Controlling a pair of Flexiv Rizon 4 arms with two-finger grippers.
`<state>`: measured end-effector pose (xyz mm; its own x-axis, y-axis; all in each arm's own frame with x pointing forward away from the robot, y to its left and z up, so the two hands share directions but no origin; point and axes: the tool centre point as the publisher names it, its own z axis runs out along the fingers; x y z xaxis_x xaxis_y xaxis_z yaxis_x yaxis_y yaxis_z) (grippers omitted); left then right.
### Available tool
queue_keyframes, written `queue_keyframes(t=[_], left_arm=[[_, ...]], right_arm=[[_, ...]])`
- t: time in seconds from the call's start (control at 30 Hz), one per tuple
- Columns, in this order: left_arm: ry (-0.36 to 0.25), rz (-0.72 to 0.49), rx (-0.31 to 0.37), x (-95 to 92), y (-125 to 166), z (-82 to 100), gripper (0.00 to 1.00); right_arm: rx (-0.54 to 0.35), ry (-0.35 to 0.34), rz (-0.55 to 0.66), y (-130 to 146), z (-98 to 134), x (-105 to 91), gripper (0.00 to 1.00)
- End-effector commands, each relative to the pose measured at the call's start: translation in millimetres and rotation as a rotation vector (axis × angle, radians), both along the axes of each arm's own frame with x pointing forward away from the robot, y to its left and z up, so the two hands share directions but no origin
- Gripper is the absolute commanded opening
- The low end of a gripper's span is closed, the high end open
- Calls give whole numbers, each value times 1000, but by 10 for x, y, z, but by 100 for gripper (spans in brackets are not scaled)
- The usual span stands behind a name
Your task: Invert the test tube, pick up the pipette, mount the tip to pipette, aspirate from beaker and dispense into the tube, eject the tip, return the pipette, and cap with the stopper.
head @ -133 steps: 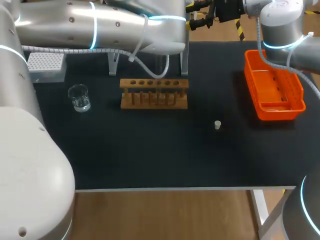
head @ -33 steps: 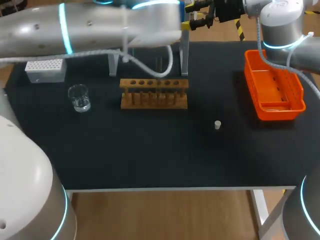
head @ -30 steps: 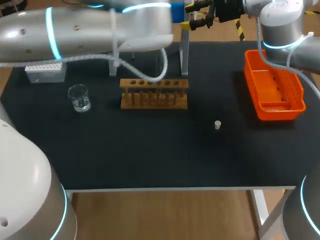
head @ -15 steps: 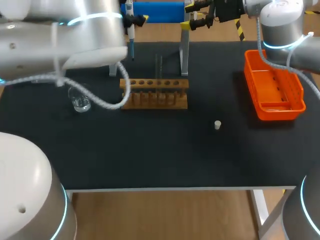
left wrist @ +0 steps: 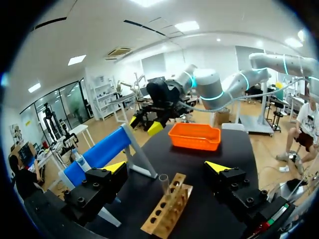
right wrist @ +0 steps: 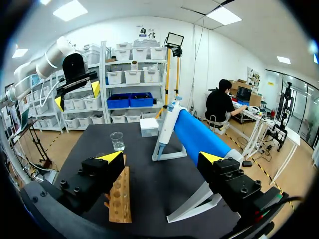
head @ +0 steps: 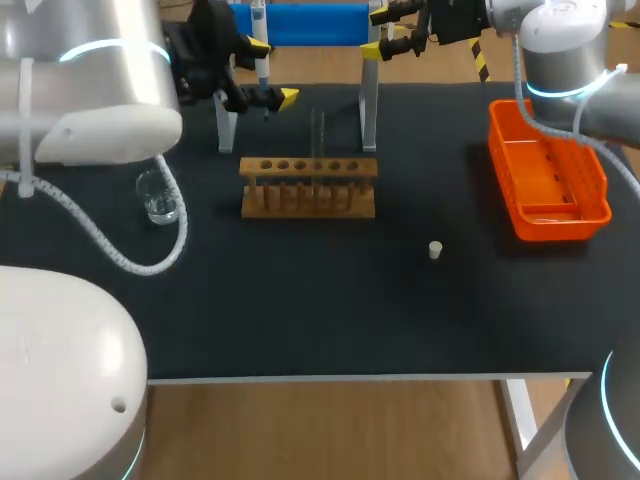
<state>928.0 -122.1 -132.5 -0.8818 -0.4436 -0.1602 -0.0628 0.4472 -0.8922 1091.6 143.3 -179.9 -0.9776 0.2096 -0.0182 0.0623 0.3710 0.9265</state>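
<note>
The test tube (left wrist: 163, 185) stands upright in the wooden rack (head: 308, 186) on the worktop (head: 330, 300). Behind it, the pipette (head: 261, 62) hangs on the blue stand (head: 310, 22). The left gripper (head: 272, 72) hovers near the pipette, fingers spread and empty. The right gripper (head: 378, 30) is also spread and empty.

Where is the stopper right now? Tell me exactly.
In the head view the stopper stands alone on the black table, right of the middle, between the wooden rack and the orange tray, nearer the front edge than either.
</note>
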Motion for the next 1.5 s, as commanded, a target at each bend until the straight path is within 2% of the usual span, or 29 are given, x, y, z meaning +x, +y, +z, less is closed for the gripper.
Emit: queue_keyframes(t=[0.03,0.4,0.6,0.93,1.3,1.5], left_arm=[[5,-117,-85,16,28,-93,100],[16,-165,-88,176,28,-326,100],[54,-233,-81,246,4,-438,100],[84,-307,-63,266,-89,-569,100],[93,-284,-59,274,-117,-723,100],[64,-217,-28,311,-200,-822,100]], right_arm=[[-2,1,3,-10,8,6,100],[-2,1,3,-10,8,6,100],[-2,1,3,-10,8,6,100],[-2,1,3,-10,8,6,100],[-2,1,3,-10,8,6,100],[-2,1,3,-10,8,6,100]])
